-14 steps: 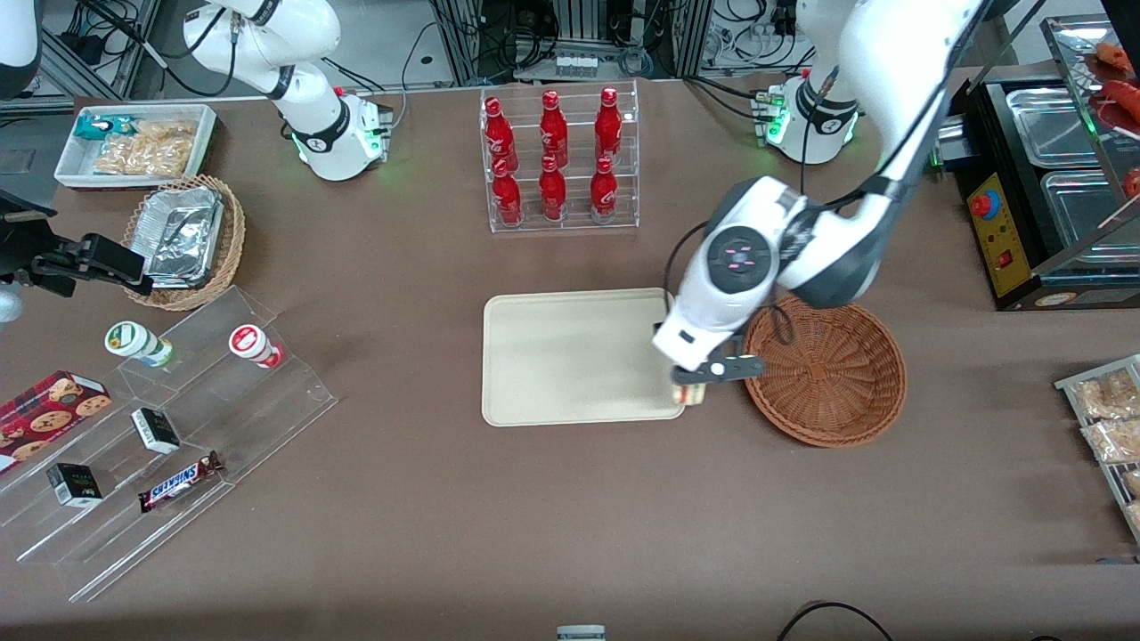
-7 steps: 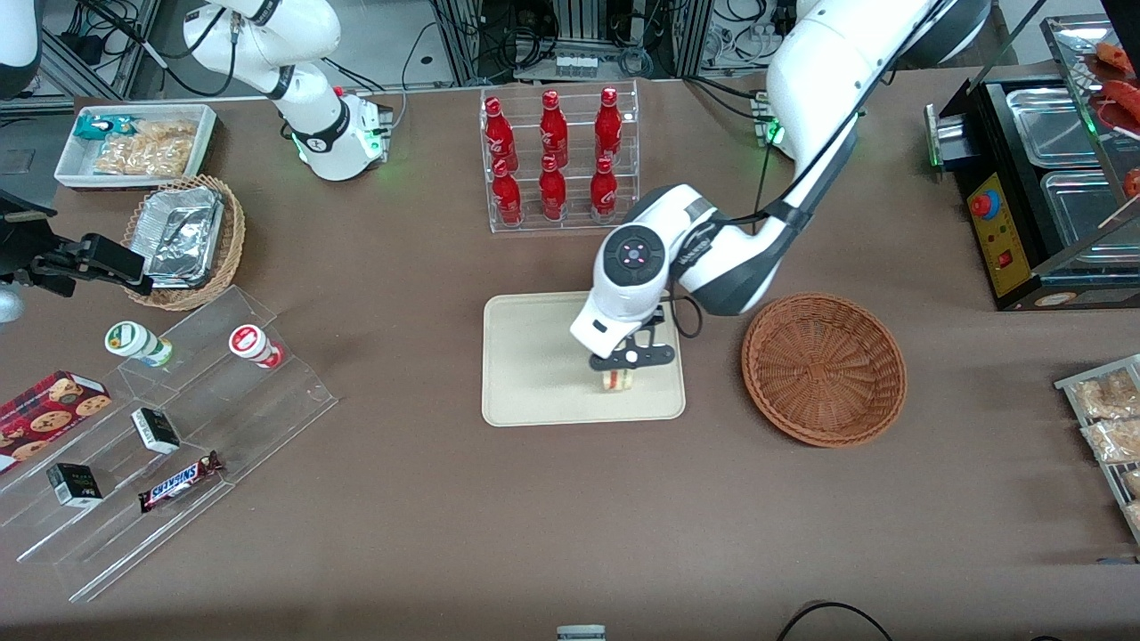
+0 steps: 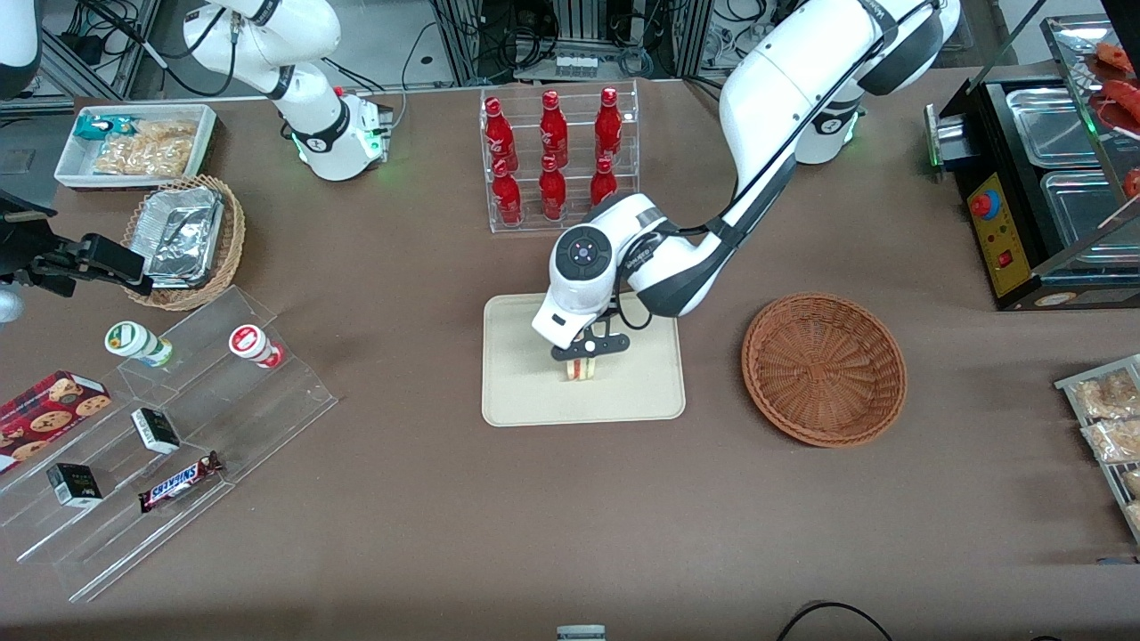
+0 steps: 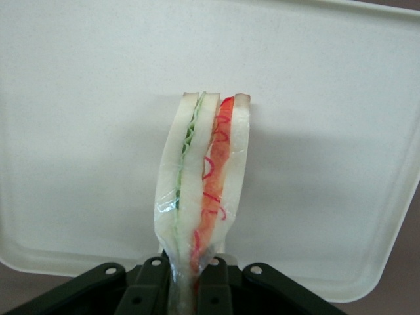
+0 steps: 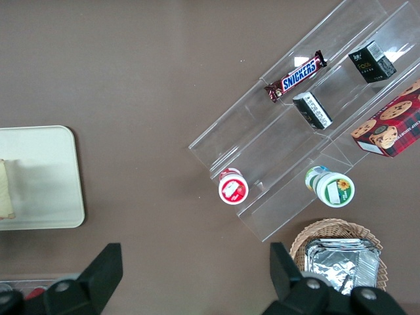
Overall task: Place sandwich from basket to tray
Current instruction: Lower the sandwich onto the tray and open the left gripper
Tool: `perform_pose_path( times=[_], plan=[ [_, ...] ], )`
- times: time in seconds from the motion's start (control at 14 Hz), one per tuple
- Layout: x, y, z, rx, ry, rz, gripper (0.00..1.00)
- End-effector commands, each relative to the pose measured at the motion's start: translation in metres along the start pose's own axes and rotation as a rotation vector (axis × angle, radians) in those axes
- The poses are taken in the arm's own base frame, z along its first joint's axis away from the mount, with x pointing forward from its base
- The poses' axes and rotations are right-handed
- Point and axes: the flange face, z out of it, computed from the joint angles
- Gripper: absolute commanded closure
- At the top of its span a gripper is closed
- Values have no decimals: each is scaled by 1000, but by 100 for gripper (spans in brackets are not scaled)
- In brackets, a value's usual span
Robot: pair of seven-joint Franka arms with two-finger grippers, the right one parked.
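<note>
Left to right across the table, front view.

Tray (image 3: 525,392): flat on the cloth, mid-table. The gripper (image 3: 581,363) hangs over its middle, pointing down, the wrist housing just above it.

Sandwich (image 3: 581,369): pinched between the fingers and hanging below them, filling edge toward the front camera. In the wrist view the sandwich (image 4: 203,190) runs straight out from the fingers (image 4: 146,289), which are closed to the width of its narrow end and nip it through the clear wrap. Bread slices stand on edge, red filling on one side, green on the other. The tray (image 4: 79,131) fills the view past the sandwich tip. The grip on the thin end looks chosen so the wide end meets the tray first, and so that opening the fingers leaves it there.

I cannot tell whether the tip already touches the tray. A soft shadow lies just beside it, which suggests it is close.

Basket (image 3: 824,369): well apart from the fingers, toward the working arm's end, nothing in it.

Judgement: carry is done and placement is in hand. What remains is lowering if needed, then release. Risk: a wedge stood on edge may tip over when let go.
</note>
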Motion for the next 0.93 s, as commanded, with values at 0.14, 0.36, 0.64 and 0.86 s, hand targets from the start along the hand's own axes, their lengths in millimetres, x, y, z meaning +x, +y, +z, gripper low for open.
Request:
perform_pose_path(
  times=[0.14,0.36,0.64,0.86],
  plan=[
    [6,6,14,-6,13,5,48],
    [11,5,0,-23,28,17,0],
    [12,-4,-61,-6,82,100,0],
    [20,-26,-116,31,130,87,0]
  ],
)
